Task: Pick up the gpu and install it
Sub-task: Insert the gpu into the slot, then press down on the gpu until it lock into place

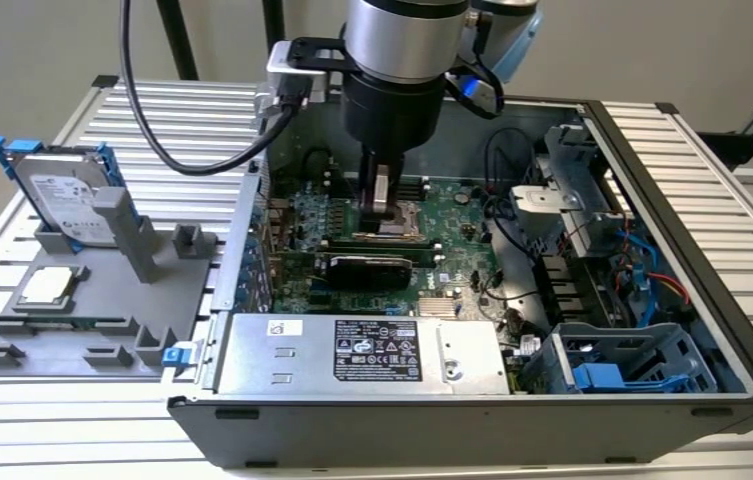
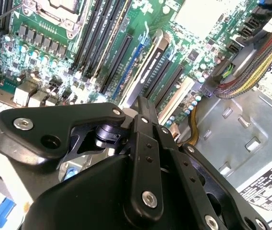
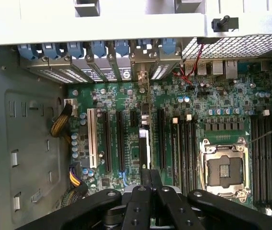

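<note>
The gpu [image 1: 369,268] — thin, black-cooled — is seen seated on edge mid-motherboard [image 1: 463,215] inside the case [image 1: 696,250]. The tool [image 1: 383,215] is held clenched on nothing just above it — a power supply [image 1: 363,350] is set along the case's near edge.

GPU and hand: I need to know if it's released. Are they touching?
Apart. In the exterior view a strip of motherboard shows between the hand and the seated gpu.

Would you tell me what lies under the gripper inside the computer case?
The gpu stands on edge on the green motherboard, below the gripper. The slot beneath it is covered, so its seating cannot be seen.
</note>
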### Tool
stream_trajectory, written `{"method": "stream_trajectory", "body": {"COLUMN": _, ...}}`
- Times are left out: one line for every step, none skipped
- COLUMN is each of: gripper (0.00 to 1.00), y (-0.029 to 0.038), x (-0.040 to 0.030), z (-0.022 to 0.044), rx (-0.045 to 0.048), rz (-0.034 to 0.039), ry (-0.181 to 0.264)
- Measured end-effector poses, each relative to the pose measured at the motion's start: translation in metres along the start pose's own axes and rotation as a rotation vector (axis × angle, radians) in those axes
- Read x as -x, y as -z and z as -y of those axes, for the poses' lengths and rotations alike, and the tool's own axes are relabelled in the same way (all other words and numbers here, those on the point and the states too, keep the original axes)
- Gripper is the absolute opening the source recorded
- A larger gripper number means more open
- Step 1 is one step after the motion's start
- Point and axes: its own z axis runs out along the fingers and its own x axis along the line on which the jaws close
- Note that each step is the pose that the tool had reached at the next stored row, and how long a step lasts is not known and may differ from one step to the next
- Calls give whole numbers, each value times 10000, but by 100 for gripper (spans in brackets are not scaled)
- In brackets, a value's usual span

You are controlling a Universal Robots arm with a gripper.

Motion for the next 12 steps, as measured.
{"method": "stream_trajectory", "body": {"gripper": 0, "y": 0, "x": 0, "z": 2, "rx": 1, "rz": 0, "ry": 0}}
{"method": "stream_trajectory", "body": {"gripper": 0, "y": 0, "x": 0, "z": 4, "rx": 0, "rz": 0, "ry": 0}}
{"method": "stream_trajectory", "body": {"gripper": 0, "y": 1, "x": 0, "z": 6, "rx": 0, "rz": -1, "ry": 0}}
{"method": "stream_trajectory", "body": {"gripper": 0, "y": 0, "x": 1, "z": 8, "rx": 1, "rz": 0, "ry": 0}}
{"method": "stream_trajectory", "body": {"gripper": 0, "y": 1, "x": 1, "z": 11, "rx": 0, "rz": 0, "ry": 0}}
{"method": "stream_trajectory", "body": {"gripper": 0, "y": 1, "x": 1, "z": 13, "rx": 0, "rz": 0, "ry": 0}}
{"method": "stream_trajectory", "body": {"gripper": 0, "y": 1, "x": 1, "z": 15, "rx": 0, "rz": 0, "ry": 0}}
{"method": "stream_trajectory", "body": {"gripper": 0, "y": 1, "x": 1, "z": 17, "rx": 0, "rz": 0, "ry": 0}}
{"method": "stream_trajectory", "body": {"gripper": 0, "y": 1, "x": 1, "z": 19, "rx": 1, "rz": 0, "ry": 0}}
{"method": "stream_trajectory", "body": {"gripper": 0, "y": 1, "x": 2, "z": 21, "rx": 0, "rz": -1, "ry": 0}}
{"method": "stream_trajectory", "body": {"gripper": 0, "y": 1, "x": 2, "z": 23, "rx": 0, "rz": 0, "ry": -1}}
{"method": "stream_trajectory", "body": {"gripper": 0, "y": 1, "x": 2, "z": 25, "rx": 1, "rz": 0, "ry": 0}}
